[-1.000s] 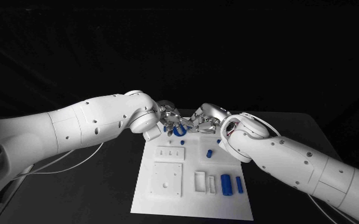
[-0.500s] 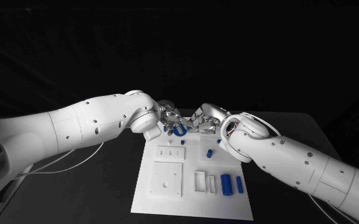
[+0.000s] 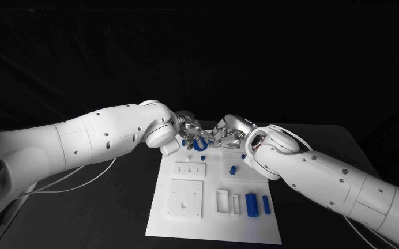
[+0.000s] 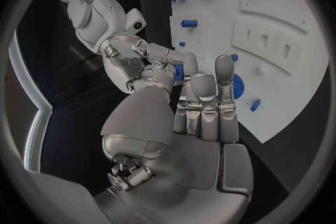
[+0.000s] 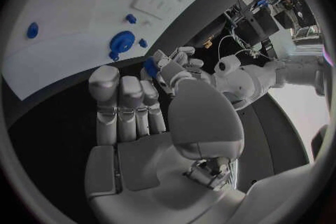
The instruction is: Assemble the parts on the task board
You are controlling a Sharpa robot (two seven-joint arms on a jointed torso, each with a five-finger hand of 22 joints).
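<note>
Blue part (image 3: 200, 144) sits at the white board's (image 3: 187, 214) far end, between two silver hands. The left hand (image 3: 188, 129) and right hand (image 3: 229, 133) crowd it fingertip to fingertip; whether either grips it, I cannot tell. Clashing fingers could knock it loose.

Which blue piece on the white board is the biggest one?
The long blue cylinder near the front edge of the task board. It is longer and thicker than the slim blue rod right beside it and the small pieces farther back.
</note>
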